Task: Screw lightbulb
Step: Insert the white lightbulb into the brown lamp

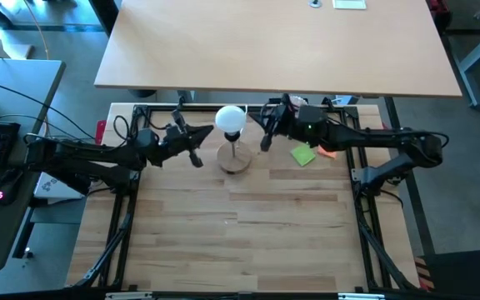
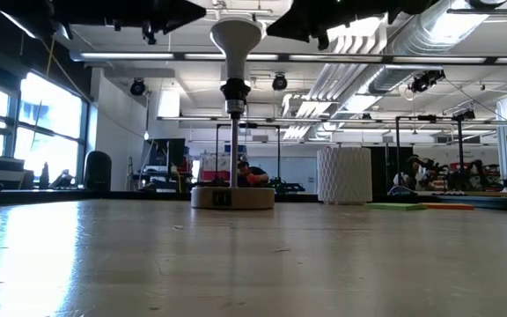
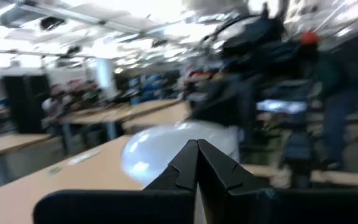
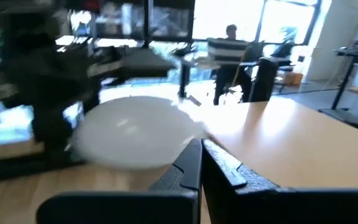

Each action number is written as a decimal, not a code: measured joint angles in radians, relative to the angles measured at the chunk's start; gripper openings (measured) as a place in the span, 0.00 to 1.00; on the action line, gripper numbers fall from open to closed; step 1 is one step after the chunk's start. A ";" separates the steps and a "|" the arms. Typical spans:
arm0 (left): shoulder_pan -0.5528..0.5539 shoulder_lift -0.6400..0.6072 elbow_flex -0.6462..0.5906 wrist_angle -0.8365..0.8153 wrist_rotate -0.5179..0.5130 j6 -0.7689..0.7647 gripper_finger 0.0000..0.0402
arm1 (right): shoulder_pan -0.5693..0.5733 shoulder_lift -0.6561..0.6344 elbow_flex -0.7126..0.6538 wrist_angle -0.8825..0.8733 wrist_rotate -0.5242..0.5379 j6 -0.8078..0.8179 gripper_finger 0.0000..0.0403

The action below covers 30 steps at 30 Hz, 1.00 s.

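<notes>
The white lightbulb (image 1: 230, 118) stands globe up with its neck in the black socket (image 2: 234, 91) of a thin post on a round wooden disc (image 1: 236, 158), at the table's far middle. It also shows in the low view (image 2: 236, 35) and in both wrist views (image 3: 166, 152) (image 4: 132, 134). My left gripper (image 1: 195, 152) is shut, just left of the bulb. My right gripper (image 1: 265, 137) is shut, just right of it. In the high view both stand a little apart from the bulb.
A white perforated cup (image 2: 344, 174) stands to the right behind the stand. A green piece (image 1: 303, 155) and an orange piece (image 1: 327, 152) lie under my right arm. A large tan tabletop (image 1: 273, 42) lies beyond the far edge. The near half of the wooden table (image 1: 240, 242) is bare.
</notes>
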 joint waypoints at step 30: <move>0.126 0.091 0.000 0.025 0.017 -0.018 0.00 | 0.017 -0.004 0.000 -0.010 -0.280 0.077 0.00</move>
